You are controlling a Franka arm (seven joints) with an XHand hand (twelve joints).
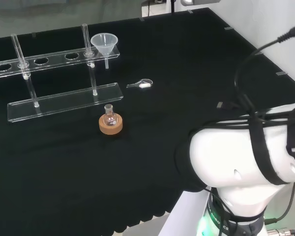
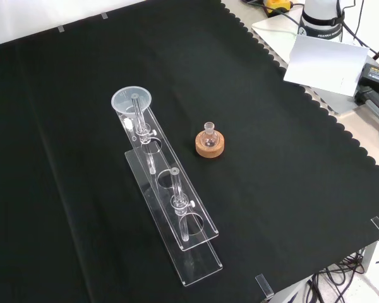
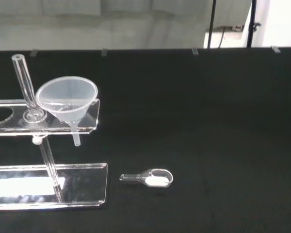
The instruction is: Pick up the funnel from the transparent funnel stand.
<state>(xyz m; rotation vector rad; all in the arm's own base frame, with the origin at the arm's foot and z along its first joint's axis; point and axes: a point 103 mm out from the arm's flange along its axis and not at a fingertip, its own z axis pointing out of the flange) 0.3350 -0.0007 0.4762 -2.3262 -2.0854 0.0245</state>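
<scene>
Your transparent funnel stand [image 1: 64, 101] stood on the counter [image 1: 187, 64], a clear base with two upright rods carrying a rail of round holes. In the head view, the funnel [image 1: 104, 44] sat upright in the hole at the stand's right end, its stem hanging through the rail. Just in front of the stand's right end, a small round flask [image 1: 108, 117] rested on a cork ring [image 1: 110, 125]. To the right of the stand lay a small clear scoop [image 1: 142, 84] holding something white. You could not tell the state of the fingers.
</scene>
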